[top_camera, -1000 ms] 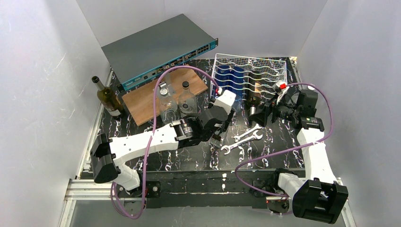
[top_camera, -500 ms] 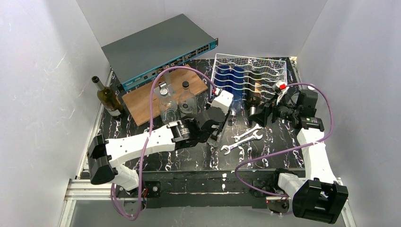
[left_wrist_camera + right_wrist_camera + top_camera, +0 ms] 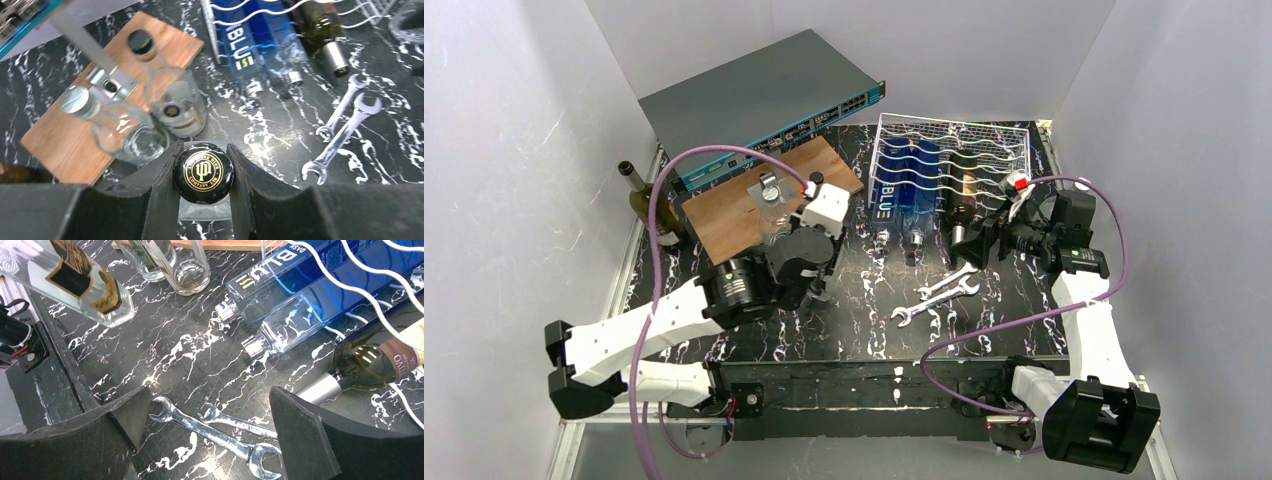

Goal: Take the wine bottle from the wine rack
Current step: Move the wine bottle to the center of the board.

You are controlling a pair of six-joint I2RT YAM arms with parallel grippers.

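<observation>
left gripper clamped on a clear bottle, left of the rack

the left gripper [image 3: 203, 156] was shut tight on the black cap [image 3: 203, 173] of a clear bottle [image 3: 75, 280], left of the rack [image 3: 999, 145] and well apart from it. the bottle was upright. the right gripper [image 3: 207, 405] had its jaws wide apart with nothing in them, just in front of the rack. a dark wine bottle [image 3: 964, 195] lay in the rack, its neck poking out the front. two blue bottles [image 3: 904, 185] lay in the rack too. two wrenches [image 3: 939, 290] lay in front of the rack. a wood board [image 3: 734, 205] sat left of the rack.
</observation>
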